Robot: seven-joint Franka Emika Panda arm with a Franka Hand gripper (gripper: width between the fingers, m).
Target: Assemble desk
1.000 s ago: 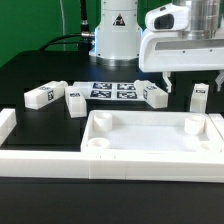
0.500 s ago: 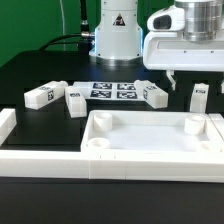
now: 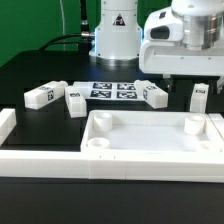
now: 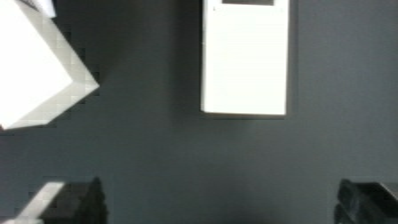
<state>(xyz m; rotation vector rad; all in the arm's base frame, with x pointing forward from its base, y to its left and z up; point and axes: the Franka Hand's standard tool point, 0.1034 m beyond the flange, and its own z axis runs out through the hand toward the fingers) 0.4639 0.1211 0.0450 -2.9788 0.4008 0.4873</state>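
Four legs lay loose on the black desk (image 3: 40, 75), none yet fitted: a left leg (image 3: 42, 96), a second leg (image 3: 75, 100) just beside it, a third leg (image 3: 154, 95) right of the marker board (image 3: 112, 90), and a flat-lying leg (image 3: 199, 96) at far right. Nearer, the tabletop (image 3: 145, 130) sat hollow side up with its round corner sockets bare, tucked against the near bar (image 3: 60, 165). The jaws hung released and spread wide above the far right of the desk, in line with the leg there, grasping nothing. In the wrist view their fingertips (image 4: 71, 205) stood apart over bare desk, with that leg (image 4: 246, 60) ahead of them and not between them. By my reading, the step in hand was the reach for a first leg, so assembly had barely begun. The next move would call for lowering the jaws squarely across a leg's narrow sides, clenching, then carrying it to a socket and seating it upright. As for writing, no words were legible: the legs and marker board bore only black-and-white square tags, and the robot base (image 3: 115, 45) carried a triangular warning sticker (image 3: 117, 18) too small to read.
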